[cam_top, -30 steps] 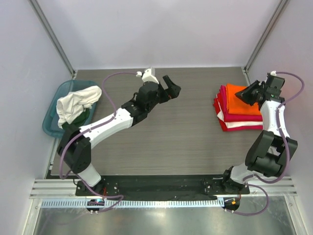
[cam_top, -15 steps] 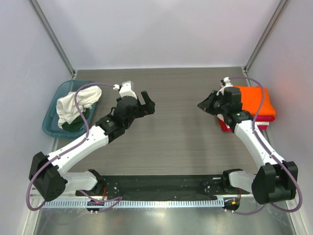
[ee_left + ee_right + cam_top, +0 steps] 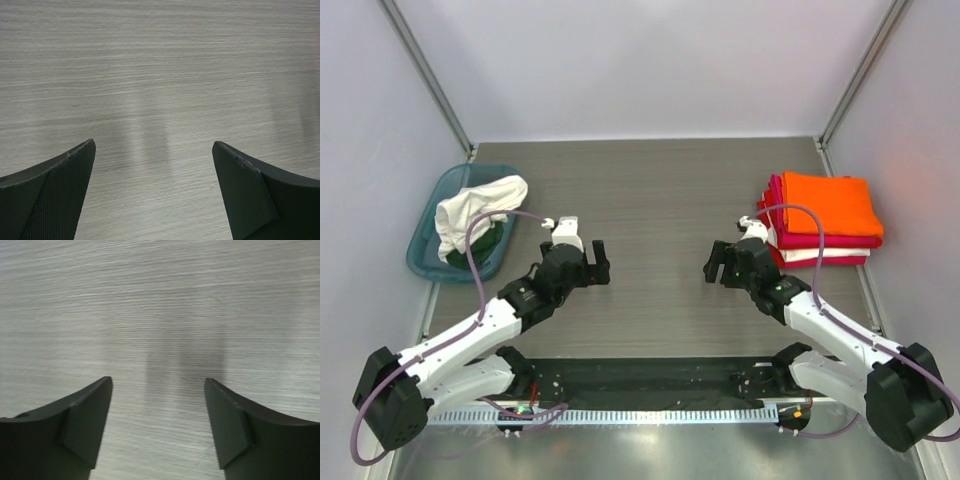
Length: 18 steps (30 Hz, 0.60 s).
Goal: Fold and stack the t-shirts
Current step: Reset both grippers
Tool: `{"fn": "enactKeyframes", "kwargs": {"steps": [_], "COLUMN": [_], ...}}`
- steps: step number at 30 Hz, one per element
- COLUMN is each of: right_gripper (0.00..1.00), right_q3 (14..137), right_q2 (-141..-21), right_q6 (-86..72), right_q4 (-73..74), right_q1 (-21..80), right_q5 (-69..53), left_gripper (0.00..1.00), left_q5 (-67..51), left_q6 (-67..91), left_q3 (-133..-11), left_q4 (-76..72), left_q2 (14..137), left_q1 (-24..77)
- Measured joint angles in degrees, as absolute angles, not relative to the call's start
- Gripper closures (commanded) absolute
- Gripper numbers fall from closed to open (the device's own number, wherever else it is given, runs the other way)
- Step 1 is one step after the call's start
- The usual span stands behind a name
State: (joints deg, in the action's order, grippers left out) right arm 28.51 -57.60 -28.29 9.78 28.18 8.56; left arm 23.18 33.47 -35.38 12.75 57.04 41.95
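Left tool (image 3: 593,262): fingers wide apart, empty, over the worktop (image 3: 650,190).
Right tool (image 3: 718,262): fingers wide apart, empty.
Folded t-shirts (image 3: 820,215): stacked at far right, orange on top.
White t-shirt (image 3: 475,208): crumpled in the teal bin (image 3: 423,240), far left.

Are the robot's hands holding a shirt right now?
No, nothing is held. The left gripper and right gripper are both open and empty over the table.

No writing can be read (in any view); no labels.
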Motion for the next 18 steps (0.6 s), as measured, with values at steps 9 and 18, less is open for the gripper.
{"fn": "enactKeyframes", "kwargs": {"steps": [9, 18], "right_gripper": [0.15, 0.15], "right_q3": [21.47, 17.10], "right_q2": [-55.16, -46.22], "right_q6": [-27.46, -27.53], "right_q4": [2.66, -2.46], "right_q1": [28.16, 28.16], "right_q5": [14.44, 15.62], "left_gripper": [0.00, 0.00], "left_q5": [21.34, 20.23], "left_q6": [30.28, 29.30], "left_q3": [-23.86, -22.87], "left_q4": [6.35, 1.83], "left_q2": [50.41, 49.69], "left_q1": [41.98, 41.98]}}
